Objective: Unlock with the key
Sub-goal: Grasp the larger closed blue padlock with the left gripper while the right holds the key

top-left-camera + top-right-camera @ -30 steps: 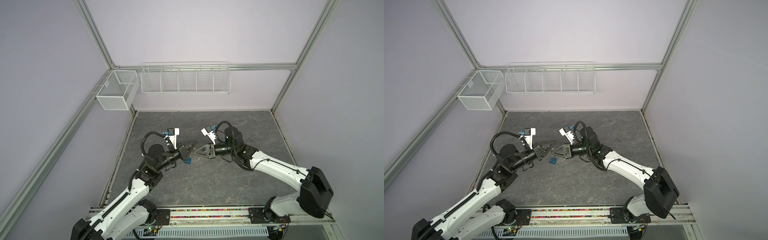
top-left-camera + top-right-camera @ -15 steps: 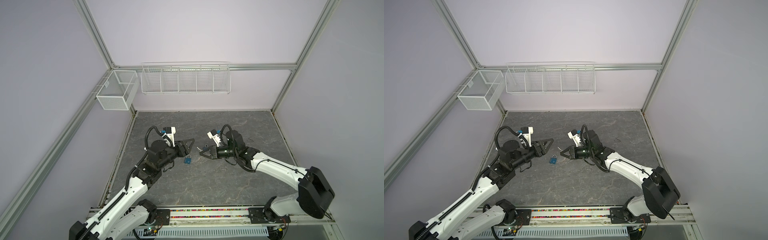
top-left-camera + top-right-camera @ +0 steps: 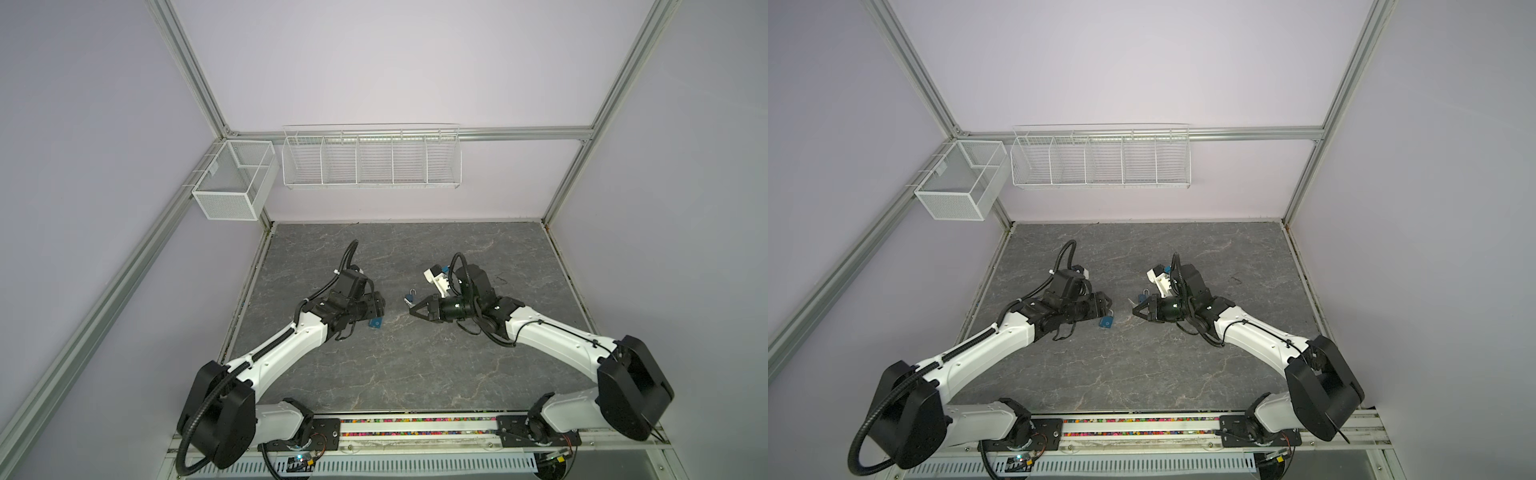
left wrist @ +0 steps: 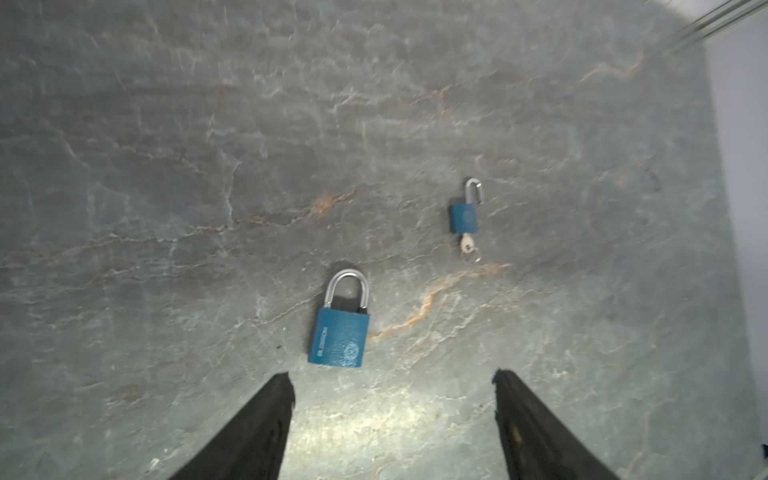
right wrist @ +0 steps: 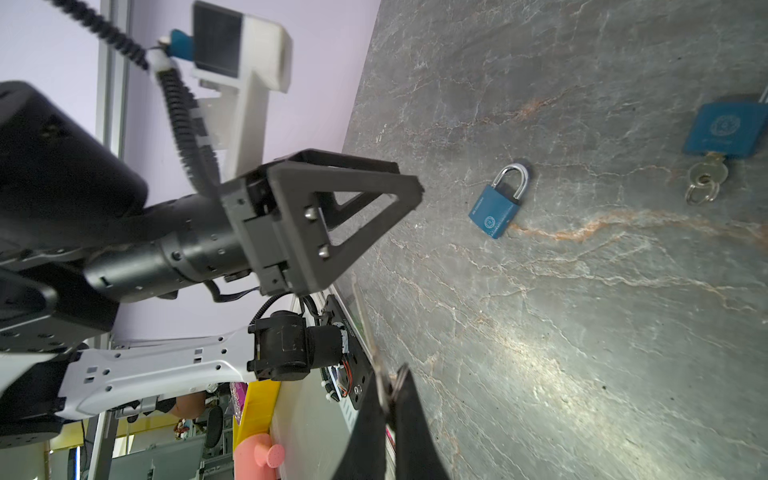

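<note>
Padlock (image 3: 375, 323) (image 3: 1106, 322) lies flat on the table (image 3: 415, 365), left of centre, in both top views. Left wrist view: left gripper (image 4: 392, 376) spread wide, empty; shackle (image 4: 347, 286) closed. Right wrist view: right gripper (image 5: 390, 374) clamps the key (image 5: 376, 361); unheld, the padlock would likely skid under the key's push.
</note>
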Available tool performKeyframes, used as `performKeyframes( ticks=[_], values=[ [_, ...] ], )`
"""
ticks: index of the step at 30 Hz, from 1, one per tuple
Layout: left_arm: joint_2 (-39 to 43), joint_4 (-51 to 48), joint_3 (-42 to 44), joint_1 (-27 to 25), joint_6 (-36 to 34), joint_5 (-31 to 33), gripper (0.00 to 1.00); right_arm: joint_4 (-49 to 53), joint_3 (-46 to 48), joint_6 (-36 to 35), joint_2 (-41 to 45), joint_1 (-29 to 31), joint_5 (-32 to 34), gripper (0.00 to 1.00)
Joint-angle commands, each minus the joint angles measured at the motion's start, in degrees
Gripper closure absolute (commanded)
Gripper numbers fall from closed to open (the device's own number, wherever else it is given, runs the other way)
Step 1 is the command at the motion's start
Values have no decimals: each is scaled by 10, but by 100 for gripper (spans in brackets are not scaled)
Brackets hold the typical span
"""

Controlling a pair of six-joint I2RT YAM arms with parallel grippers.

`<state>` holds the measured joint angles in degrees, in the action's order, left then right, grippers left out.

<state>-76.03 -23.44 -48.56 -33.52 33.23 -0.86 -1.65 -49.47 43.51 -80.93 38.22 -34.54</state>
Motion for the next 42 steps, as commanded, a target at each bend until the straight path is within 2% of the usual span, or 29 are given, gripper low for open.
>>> performKeyframes(
  ticks=[1,9,14,26,33,42],
  values=[
    [-46,-25,-30,-6,-20,20,24,1,-4,-14,-13,-6,-26,94],
    [-188,-77,-111,-19,3,47,23,-29,-2,-8,-38,-19,-50,94],
    [-236,-102,-136,-21,25,63,24,-67,28,13,-29,-28,-48,94],
    [-288,-142,-170,-67,69,85,26,-17,10,-11,-9,-42,-50,94],
    [-286,-155,-156,-71,117,117,35,-15,26,-7,19,-43,-35,94],
    [-309,-135,-154,-77,110,95,46,-13,63,14,56,-39,-1,94]
  ],
)
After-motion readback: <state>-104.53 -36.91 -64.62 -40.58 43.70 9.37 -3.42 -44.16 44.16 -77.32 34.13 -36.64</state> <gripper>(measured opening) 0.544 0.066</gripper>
